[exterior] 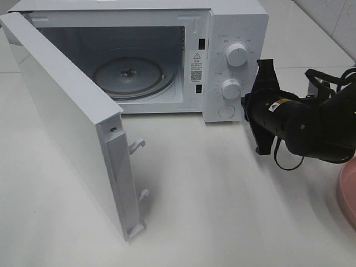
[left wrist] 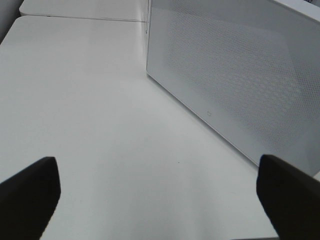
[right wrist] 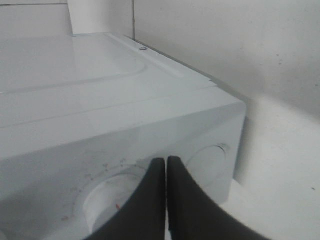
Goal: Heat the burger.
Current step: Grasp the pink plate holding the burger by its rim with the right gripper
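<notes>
So far only the microwave (exterior: 233, 22) is ready. Its door (exterior: 61, 111) stands swung wide open toward the left, and the glass turntable (exterior: 130, 75) inside is bare. The burger is nowhere to be seen from where I stand, not in the oven, not on the table (exterior: 222, 194), not in either gripper. A pink plate (exterior: 349, 192) pokes in at the far right edge, mostly cut off, and the burger may well sit on it, but I cannot tell.

The right gripper (right wrist: 166, 162) is pinched fully shut with nothing between its fingers. It hangs just in front of the control panel, near the lower knob (exterior: 230, 89) and the round button (exterior: 226, 111) beneath it; whether it touches the panel I cannot say. The left gripper (left wrist: 157, 200) is spread as wide as it goes and is also empty. It hovers over bare table on the outer side of the open door.

To my eye the door-opening step is done and the loading step has not yet begun. The next move calls for the right arm to back off from the panel, open its fingers and go toward the plate side to find the burger. It should be taken gently around the bun so the layers do not slide, then carried in low through the opening and set near the middle of the turntable. The open door crowds the left side, so the right arm looks better placed for it.
</notes>
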Motion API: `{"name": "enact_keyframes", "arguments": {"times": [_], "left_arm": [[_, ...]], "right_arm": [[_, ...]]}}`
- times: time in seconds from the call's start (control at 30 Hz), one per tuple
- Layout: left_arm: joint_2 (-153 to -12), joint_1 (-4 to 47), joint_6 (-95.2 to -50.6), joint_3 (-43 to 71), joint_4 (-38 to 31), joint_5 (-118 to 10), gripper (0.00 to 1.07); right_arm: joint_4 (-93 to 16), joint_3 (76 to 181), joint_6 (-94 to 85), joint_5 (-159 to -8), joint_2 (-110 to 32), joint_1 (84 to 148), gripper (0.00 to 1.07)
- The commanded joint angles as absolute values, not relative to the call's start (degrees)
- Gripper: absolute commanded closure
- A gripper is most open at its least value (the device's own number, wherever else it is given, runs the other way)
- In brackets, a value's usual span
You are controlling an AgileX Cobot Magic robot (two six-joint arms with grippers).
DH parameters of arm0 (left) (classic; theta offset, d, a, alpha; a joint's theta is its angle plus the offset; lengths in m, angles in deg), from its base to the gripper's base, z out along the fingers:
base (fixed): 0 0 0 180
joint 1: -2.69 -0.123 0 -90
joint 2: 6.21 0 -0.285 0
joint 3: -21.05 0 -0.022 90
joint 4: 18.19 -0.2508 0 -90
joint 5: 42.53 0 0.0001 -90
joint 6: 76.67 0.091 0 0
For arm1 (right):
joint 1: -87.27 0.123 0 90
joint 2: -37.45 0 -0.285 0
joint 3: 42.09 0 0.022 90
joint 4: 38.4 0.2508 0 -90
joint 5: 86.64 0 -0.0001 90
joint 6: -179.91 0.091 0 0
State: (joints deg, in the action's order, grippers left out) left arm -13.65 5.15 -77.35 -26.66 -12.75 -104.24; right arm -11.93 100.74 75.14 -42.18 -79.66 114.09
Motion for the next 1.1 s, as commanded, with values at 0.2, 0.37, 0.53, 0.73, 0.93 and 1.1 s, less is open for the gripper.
{"name": "enact_keyframes", "arguments": {"times": [0.2,0.37,0.53,0.73,0.93,1.1], "left_arm": [[-12.9,5.0,-77.4,-26.7,-12.2,-103.6,0.07],[-12.9,5.0,-77.4,-26.7,-12.2,-103.6,0.07],[-12.9,5.0,-77.4,-26.7,-12.2,-103.6,0.07],[-12.9,5.0,-77.4,-26.7,-12.2,-103.6,0.07],[-12.9,5.0,-77.4,-26.7,-12.2,-103.6,0.07],[-12.9,5.0,-77.4,-26.7,-12.2,-103.6,0.07]], "right_arm": [[-13.1,98.3,61.4,-56.0,-71.8,113.9,1.07],[-13.0,98.3,47.5,-63.9,-66.9,113.9,1.06],[-13.0,98.3,34.7,-70.4,-62.3,113.9,1.05],[-13.0,98.6,19.9,-80.9,-58.1,113.9,1.03],[-13.1,100.5,7.5,-93.6,-56.1,113.9,1.03],[-15.1,103.3,0.9,-105.8,-55.9,113.9,1.03]]}}
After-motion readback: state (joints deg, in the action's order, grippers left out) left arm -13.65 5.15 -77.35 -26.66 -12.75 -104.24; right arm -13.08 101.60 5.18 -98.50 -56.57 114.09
